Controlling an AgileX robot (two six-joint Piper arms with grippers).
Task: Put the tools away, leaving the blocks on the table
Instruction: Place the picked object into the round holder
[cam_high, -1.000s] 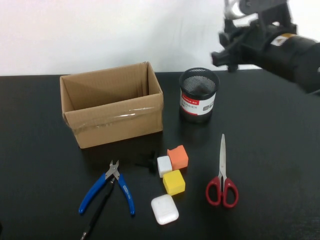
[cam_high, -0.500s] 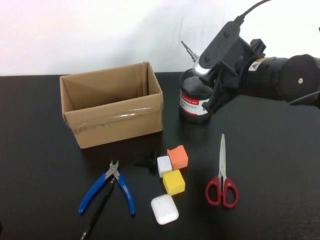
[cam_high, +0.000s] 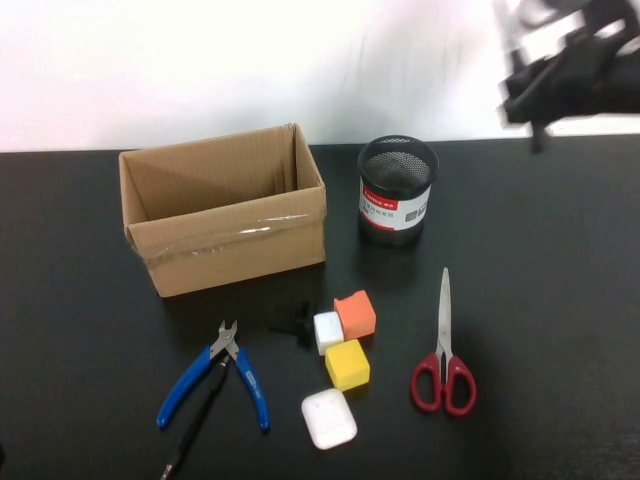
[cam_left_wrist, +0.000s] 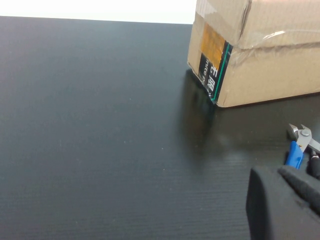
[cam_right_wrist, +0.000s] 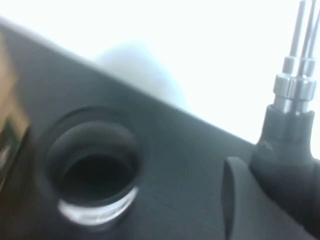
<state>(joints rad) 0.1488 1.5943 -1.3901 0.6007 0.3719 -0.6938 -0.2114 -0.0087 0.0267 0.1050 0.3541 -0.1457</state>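
Right gripper (cam_right_wrist: 280, 150) is up at the far right, above the table (cam_high: 560, 250) and blurred in the high view; jaws pressed together, pinching a black screwdriver stick (cam_right_wrist: 292, 90) whose metal tip pokes out past the fingers. Its wrist view looks down into the black mesh pen cup (cam_high: 397, 190), which stands just right of the open cardboard box (cam_high: 225, 205).

Left gripper (cam_left_wrist: 282, 202) sits low at the near-left side, out of the high view; jaws closed, nothing in them (only its black body shows in its own wrist view, with a box corner and the plier tips near it).

On the table:
- blue-handled cutting pliers (cam_high: 227, 338) in front of the box, handles spread toward the near edge
- second black stick (cam_high: 195, 425) lying between the plier handles, running to the near edge
- red-handled scissors (cam_high: 444, 350) right of the blocks, blades closed and pointing away, toward the cup
- orange cube (cam_high: 355, 314), white cube (cam_high: 328, 331) and yellow cube (cam_high: 347, 364) bunched together, touching or nearly so
- white rounded case (cam_high: 329, 418) just in front of the yellow cube
- tiny black object (cam_high: 298, 325) just left of the white cube, too small to identify
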